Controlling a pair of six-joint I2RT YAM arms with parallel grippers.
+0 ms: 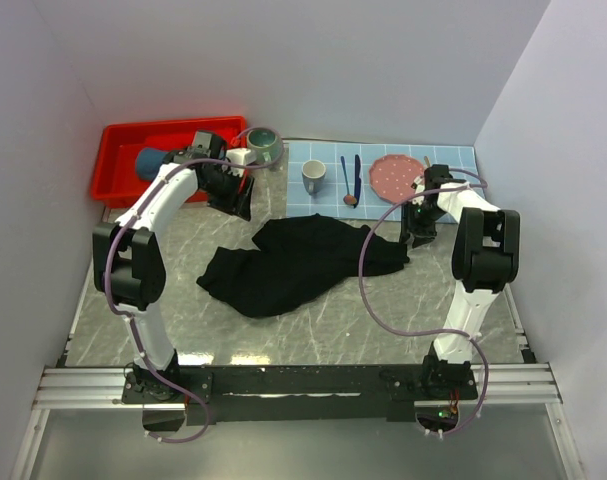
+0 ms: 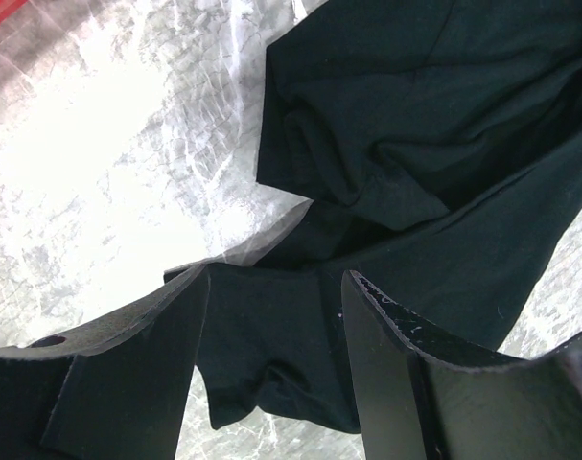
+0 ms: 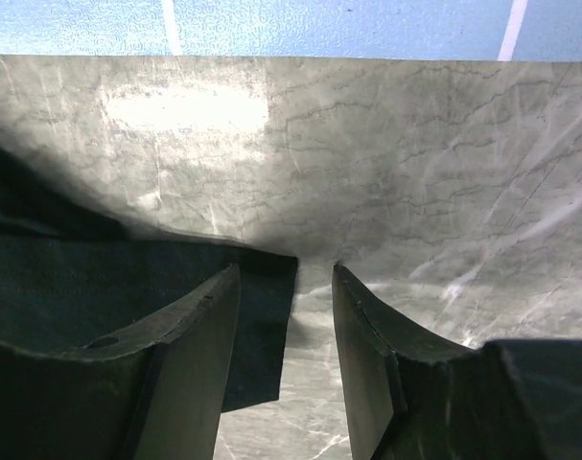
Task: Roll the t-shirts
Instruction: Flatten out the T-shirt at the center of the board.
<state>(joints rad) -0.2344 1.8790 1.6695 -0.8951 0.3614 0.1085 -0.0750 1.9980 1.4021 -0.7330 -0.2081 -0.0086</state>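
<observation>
One black t-shirt (image 1: 293,265) crumpled on table (image 1: 313,330) | left gripper (image 2: 276,278) jaws apart, nothing held, over its far edge | right gripper (image 3: 286,273) jaws apart, nothing held, at its right edge

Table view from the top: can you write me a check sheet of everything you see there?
Surface: grey marbled table, shiny.
Job's things: black t-shirt crumpled mid-table, unrolled; slate-blue rolled shirt in the red bin.
Clutter: checked placemat with mug, pink plate, cutlery; teal round container.
Grippers: left gripper open above the black shirt's far edge; right gripper open at its right edge.
Cables: purple cables looping by each arm.
Surroundings: white walls.
</observation>
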